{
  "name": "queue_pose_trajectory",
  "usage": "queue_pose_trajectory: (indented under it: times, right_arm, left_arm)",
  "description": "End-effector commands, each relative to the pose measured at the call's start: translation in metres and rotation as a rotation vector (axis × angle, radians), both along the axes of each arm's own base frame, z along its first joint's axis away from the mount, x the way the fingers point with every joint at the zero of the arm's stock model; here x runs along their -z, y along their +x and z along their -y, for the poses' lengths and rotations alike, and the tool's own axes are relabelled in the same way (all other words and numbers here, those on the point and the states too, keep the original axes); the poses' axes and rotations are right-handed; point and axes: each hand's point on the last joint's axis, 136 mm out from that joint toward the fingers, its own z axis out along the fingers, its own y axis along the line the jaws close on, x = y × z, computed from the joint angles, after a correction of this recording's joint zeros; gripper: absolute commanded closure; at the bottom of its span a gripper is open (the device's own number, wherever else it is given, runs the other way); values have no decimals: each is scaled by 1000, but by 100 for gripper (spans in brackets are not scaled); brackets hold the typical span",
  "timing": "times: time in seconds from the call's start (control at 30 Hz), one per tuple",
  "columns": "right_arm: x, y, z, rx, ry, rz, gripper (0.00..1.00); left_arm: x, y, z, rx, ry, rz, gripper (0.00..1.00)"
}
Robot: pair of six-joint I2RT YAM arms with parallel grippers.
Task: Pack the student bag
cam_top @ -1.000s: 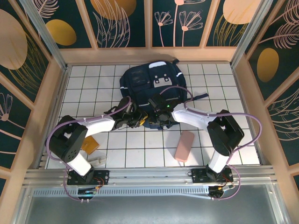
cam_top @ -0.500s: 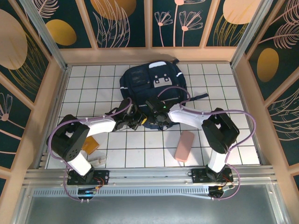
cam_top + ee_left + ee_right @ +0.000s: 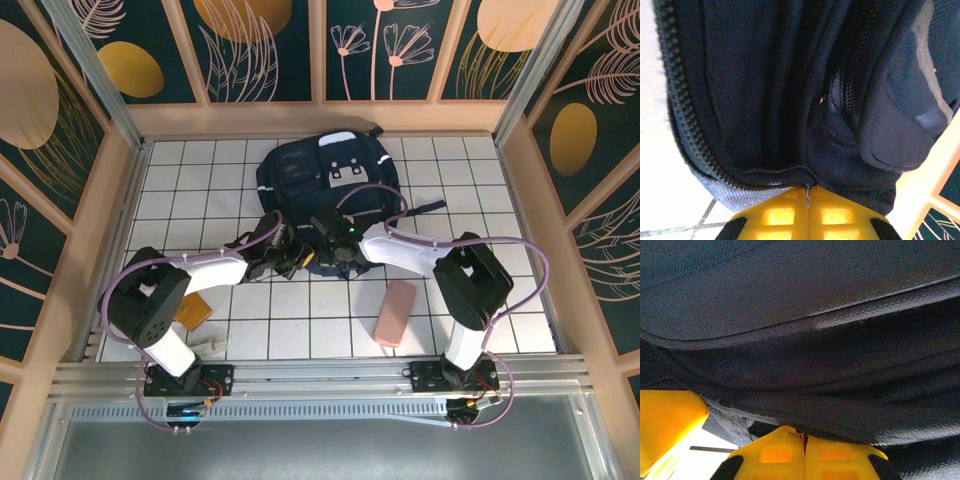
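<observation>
The large dark navy fabric student bag point(image 3: 318, 172) lies mid-counter point(image 3: 300, 310), long axis running away from the arms, its near rim pinched in the closed left tool point(image 3: 291, 257) and right tool point(image 3: 337, 256), both equally near.

Student bag point(image 3: 318, 172): one. Grippers: two, left gripper point(image 3: 807, 204) and right gripper point(image 3: 804, 445). Pink pencil case point(image 3: 396, 312): one. Orange-brown flat item point(image 3: 193, 310): one. Small white object point(image 3: 212, 345): one.

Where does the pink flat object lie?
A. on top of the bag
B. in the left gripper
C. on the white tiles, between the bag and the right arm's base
C: the pink flat object lies on the tiles, apart from the student bag.
</observation>
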Motion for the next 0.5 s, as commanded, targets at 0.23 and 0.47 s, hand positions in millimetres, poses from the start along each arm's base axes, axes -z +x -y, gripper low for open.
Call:
queue_pose_trajectory:
  times: [0.23, 0.47]
  right_arm:
    - [-14, 9, 99, 60, -214, 3, 100]
    - [-38, 17, 72, -70, -6, 9, 100]
  left_arm:
    - [20, 0, -87, -277, 148, -107, 100]
    - [-31, 33, -105, -209, 180, 119, 100]
